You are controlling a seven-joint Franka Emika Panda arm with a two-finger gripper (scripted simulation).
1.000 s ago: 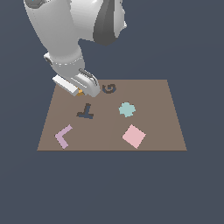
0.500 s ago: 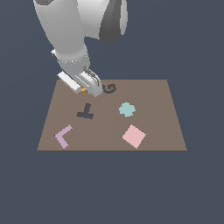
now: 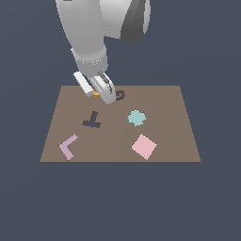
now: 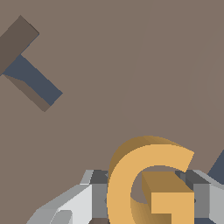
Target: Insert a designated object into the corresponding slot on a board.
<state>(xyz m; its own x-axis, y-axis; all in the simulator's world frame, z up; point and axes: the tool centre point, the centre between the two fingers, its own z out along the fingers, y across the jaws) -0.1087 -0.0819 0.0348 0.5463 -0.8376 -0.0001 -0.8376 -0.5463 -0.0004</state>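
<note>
Exterior view: at the board's (image 3: pixel 174 141) far edge, the gripper (image 3: pixel 104 93) is hovering, clamping the orange G block (image 3: pixel 96 94); only a sliver is showing beside the fingers.
Slot: the G cutout (image 3: pixel 119 95) is lying just beside the claw, partly hidden by it.
Board: a T cutout (image 3: pixel 93 120), teal piece (image 3: pixel 136 117), pink square (image 3: pixel 144 146) and lilac L (image 3: pixel 68 146) are sitting well apart.
Wrist view: the G block (image 4: pixel 148 183) is sitting between grey fingers (image 4: pixel 94 194), above bare board (image 4: pixel 131 65); T cutout (image 4: pixel 26 65) nearby.
</note>
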